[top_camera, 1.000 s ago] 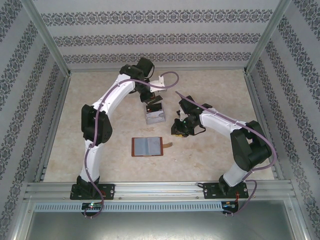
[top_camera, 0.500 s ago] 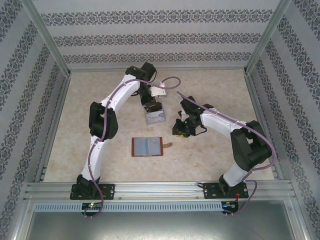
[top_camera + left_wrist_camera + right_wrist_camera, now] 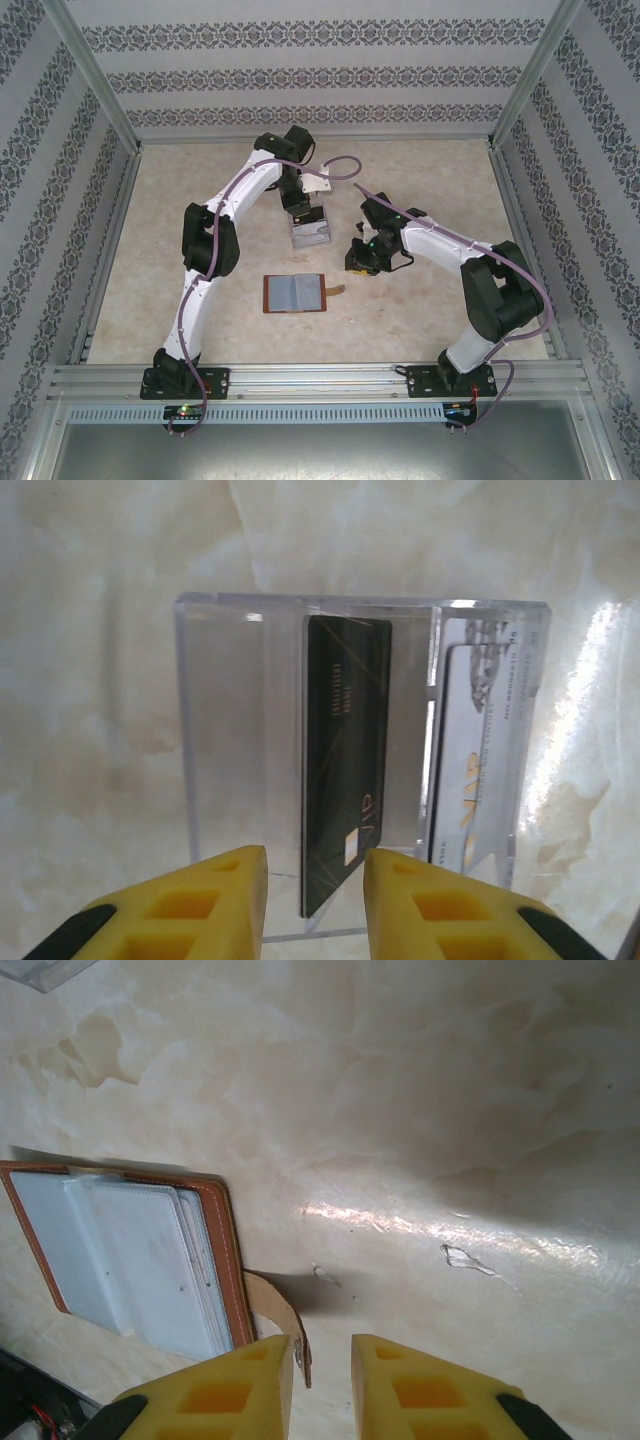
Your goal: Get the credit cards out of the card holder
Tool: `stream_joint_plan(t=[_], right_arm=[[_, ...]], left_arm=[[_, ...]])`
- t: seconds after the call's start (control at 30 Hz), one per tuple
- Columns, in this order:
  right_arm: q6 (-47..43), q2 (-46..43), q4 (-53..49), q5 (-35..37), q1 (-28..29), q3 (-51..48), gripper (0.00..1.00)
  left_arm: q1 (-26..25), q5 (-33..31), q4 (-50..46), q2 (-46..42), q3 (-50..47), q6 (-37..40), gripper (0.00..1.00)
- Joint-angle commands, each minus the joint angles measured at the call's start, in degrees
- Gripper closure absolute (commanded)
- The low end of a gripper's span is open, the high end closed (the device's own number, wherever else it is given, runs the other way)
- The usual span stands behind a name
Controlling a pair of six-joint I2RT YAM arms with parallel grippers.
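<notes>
1. Hovering over the clear tray (image 3: 311, 236), the left hand (image 3: 315, 865) has its jaws narrowly parted about the lower edge of a dark card (image 3: 345, 750), which stands in the tray unclamped; a pale card (image 3: 482, 760) stands in the next compartment.
2. The card holder (image 3: 295, 293) lies open and flat on the tabletop (image 3: 440, 180), long axis left-right, with what look like empty clear pockets.
3. The right hand (image 3: 322, 1345), narrowly open and empty, is nearer: the holder lies just to its left, strap tab (image 3: 272, 1308) towards it.

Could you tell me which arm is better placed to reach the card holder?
Probably the right: the right gripper hovers beside the strap of the card holder, jaws apart and empty, while the left gripper sits over the clear tray farther back.
</notes>
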Motion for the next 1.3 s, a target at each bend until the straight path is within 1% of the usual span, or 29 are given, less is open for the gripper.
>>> stream_joint_plan(t=[0.0,0.1,0.2,0.27,0.4,0.5,0.67,0.73,0.77,0.83,0.9,1.0,1.1,1.27], right_arm=[[-0.5,-0.3,-0.5,0.6,-0.4,-0.6,0.76],[-0.1,-0.2,-0.2,0.4,0.2,-0.4,0.76],[0.1,-0.2,0.2,0.4,1.3,0.1,0.76],[0.3,0.1,0.4,0.3,2.5,0.6,0.76],[0.9,1.7,1.0,-0.6,5.0,1.7,0.76],[1.2,3.2,1.7,-1.6,6.9,2.4,0.77],[2.1,4.9,2.9,-2.8,9.3,3.1,0.76],[2.6,5.6,3.5,-3.3,9.8,3.3,0.76],[2.6,6.0,3.7,-3.4,10.0,3.4,0.77],[2.6,6.9,3.5,-3.4,10.3,3.7,0.77],[2.5,7.6,3.3,-2.9,10.4,3.6,0.76],[2.4,8.2,3.2,-2.1,10.5,3.2,0.77],[2.2,8.7,2.9,-1.1,10.4,2.9,0.76],[1.9,8.9,2.5,0.6,10.3,2.1,0.77]], left_arm=[[0.4,-0.9,2.6,-1.0,1.4,-1.9,0.69],[0.4,0.3,5.2,-3.1,-0.4,-4.9,0.69],[0.9,1.3,8.8,-5.7,-3.8,-10.8,0.69],[1.8,0.9,10.8,-7.0,-5.1,-16.9,0.7],[4.2,2.2,12.3,-9.6,-6.7,-30.0,0.73],[5.0,4.0,13.0,-12.2,-9.9,-36.8,0.72],[5.5,4.7,21.3,-20.3,-22.3,-48.7,0.74],[5.5,7.7,25.2,-24.0,-27.7,-52.3,0.69],[5.4,8.9,27.5,-25.6,-31.1,-53.9,0.68],[5.5,10.8,32.9,-29.4,-36.9,-59.7,0.68],[5.4,13.1,36.1,-32.1,-41.1,-64.9,0.68],[5.4,15.5,37.0,-34.4,-44.8,-72.6,0.68],[5.1,18.5,37.5,-36.0,-48.6,-77.4,0.7],[3.8,20.8,45.1,-40.8,-59.7,-85.0,0.71]])
